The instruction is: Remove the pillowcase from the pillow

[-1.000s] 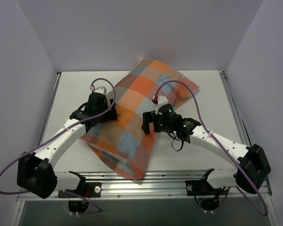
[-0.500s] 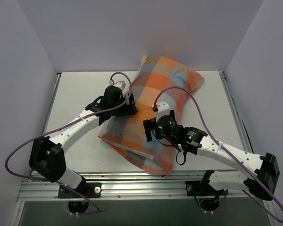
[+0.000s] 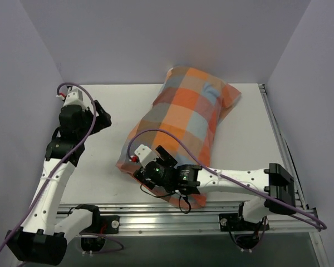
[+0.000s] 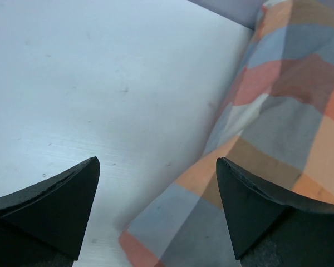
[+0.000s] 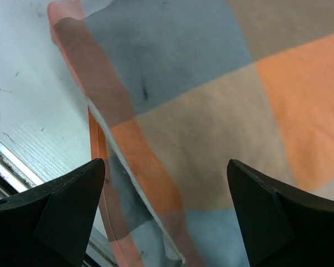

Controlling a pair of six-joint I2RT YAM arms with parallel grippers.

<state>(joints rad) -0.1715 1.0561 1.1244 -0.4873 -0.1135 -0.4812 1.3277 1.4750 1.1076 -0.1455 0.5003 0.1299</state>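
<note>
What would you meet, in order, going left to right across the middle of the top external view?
left gripper → bare table → pillowcase → side rail. The right gripper lies over the pillowcase, so it is left out.

One checked pillowcase, one table, two arms, two hands, left hand, right hand

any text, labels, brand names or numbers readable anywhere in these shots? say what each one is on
None: no word, label, brand, number or sign can be read in any view.
The checked pillowcase bears only coloured squares.
The white table shows only faint scuffs.
The left arm and right arm carry no legible marking.
</note>
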